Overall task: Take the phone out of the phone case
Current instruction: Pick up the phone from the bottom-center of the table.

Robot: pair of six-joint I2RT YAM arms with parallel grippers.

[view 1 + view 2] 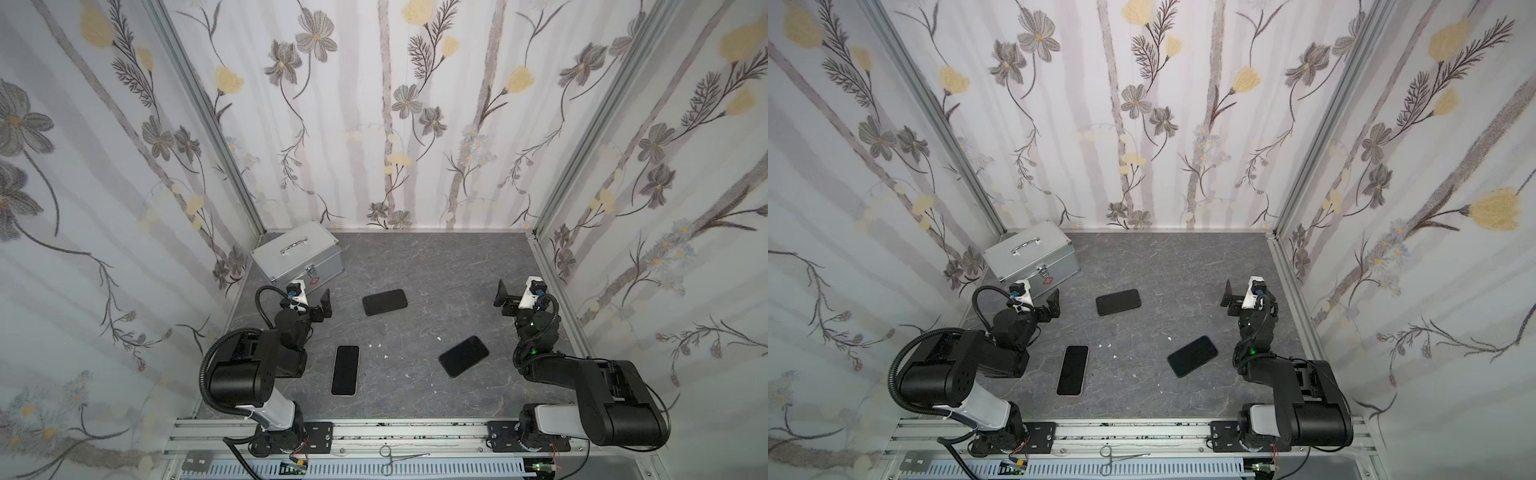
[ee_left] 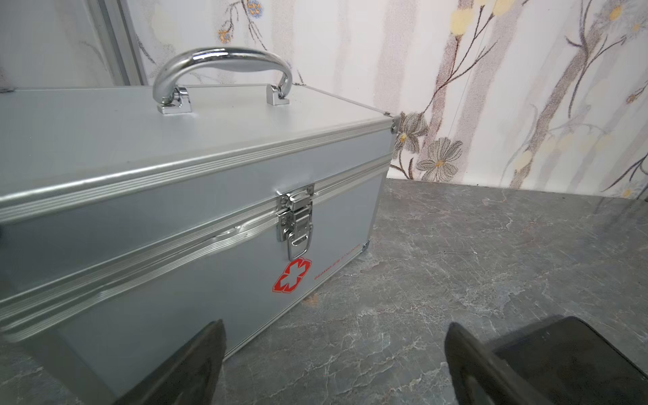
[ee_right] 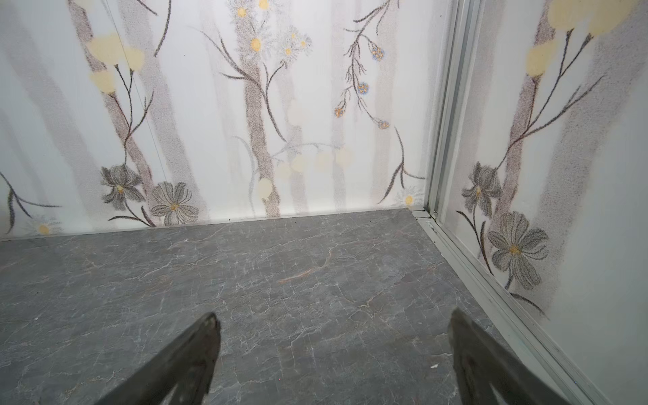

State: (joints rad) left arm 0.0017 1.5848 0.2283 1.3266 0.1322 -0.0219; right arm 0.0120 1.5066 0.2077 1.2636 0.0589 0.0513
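On the tabletop (image 1: 436, 266), clear of the silver box (image 1: 297, 257), three phones (image 1: 384, 302) (image 1: 345, 370) (image 1: 464, 355) lie flat, well apart; my left claw (image 1: 325, 305) and right claw (image 1: 502, 297) gape empty. I could pick an uncased one, or skid it.

We keep the left arm (image 1: 249, 370) and the right arm (image 1: 602, 395) folded low, elbows bent, wrists extended forward. The left gripper (image 2: 335, 329) has its jaws spread wide, holding nothing. The right gripper (image 3: 335, 319) is likewise spread wide and unloaded.
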